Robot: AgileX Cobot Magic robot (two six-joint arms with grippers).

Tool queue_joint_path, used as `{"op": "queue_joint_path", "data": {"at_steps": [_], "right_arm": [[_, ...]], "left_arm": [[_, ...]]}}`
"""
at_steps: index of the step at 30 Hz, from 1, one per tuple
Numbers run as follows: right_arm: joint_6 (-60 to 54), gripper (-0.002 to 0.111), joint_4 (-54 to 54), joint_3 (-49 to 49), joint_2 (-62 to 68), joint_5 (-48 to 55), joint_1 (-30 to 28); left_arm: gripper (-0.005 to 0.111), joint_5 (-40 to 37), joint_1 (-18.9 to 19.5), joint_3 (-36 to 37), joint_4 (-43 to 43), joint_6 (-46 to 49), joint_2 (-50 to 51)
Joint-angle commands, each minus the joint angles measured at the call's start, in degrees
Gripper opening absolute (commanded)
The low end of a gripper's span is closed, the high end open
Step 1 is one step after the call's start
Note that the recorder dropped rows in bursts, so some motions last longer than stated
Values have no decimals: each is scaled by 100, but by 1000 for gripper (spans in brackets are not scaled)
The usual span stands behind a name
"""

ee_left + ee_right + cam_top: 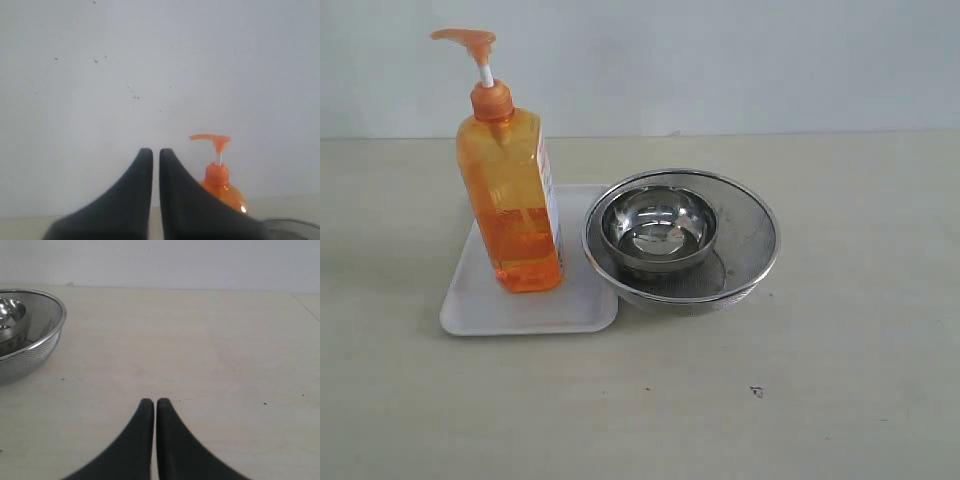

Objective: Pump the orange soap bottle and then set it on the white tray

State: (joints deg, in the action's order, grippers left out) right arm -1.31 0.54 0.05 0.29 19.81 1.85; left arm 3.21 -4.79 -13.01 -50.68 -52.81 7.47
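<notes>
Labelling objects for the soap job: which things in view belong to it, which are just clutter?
Part of the job:
- soap bottle, standing on the tray
- white tray

Just lying about:
- steel bowl, sitting inside the strainer
- mesh strainer, beside the tray

- The orange soap bottle (pixel 512 205) stands upright on the white tray (pixel 480 303), its pump head the tallest thing here; there is open room above it and on its left.
- Just right of the bottle, the mesh strainer (pixel 752 240) holding the steel bowl (pixel 658 230) reaches over the tray's right edge and crowds that side.
- The table (pixel 840 400) is open in front and at far right.
- A wall (pixel 770 60) closes the back.
</notes>
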Motion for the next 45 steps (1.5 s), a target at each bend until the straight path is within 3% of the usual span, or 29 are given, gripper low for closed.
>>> {"op": "queue_joint_path", "data": {"at_steps": [1,4,9,11,14,15,17,19,22,28,37,45], "right_arm": [[13,0,5,-5,-29,-44,-13],[13,0,5,-5,-29,-44,-13],[13,0,5,-5,-29,-44,-13],[13,0,5,-5,-29,-44,-13],[12,0,5,-5,-29,-33,-13],[12,0,5,-5,-29,-33,-13],[12,0,5,-5,-29,-33,-13],[12,0,5,-5,-29,-33,-13],[12,0,5,-5,-29,-33,-13],[12,0,5,-5,-29,23,-13],[12,0,5,-5,-29,23,-13],[12,0,5,-5,-29,23,-13]], "left_arm": [[5,-25,-51,413,404,-38,-744],[5,-13,-51,559,531,-109,-747],[5,-13,-51,559,531,-1063,-747],[5,-95,-51,559,772,-790,-747],[5,-445,-51,559,1914,1102,-747],[5,-755,-51,559,2955,2857,-747],[5,-1200,-51,559,4302,5329,-747],[5,-1421,-51,559,4950,6249,-747],[5,-1947,-51,718,5351,6167,-747],[5,-1911,-51,1301,5411,5242,-747],[5,-2063,308,1301,5777,5194,-747],[5,-2063,356,1301,5777,5421,-747]]}}
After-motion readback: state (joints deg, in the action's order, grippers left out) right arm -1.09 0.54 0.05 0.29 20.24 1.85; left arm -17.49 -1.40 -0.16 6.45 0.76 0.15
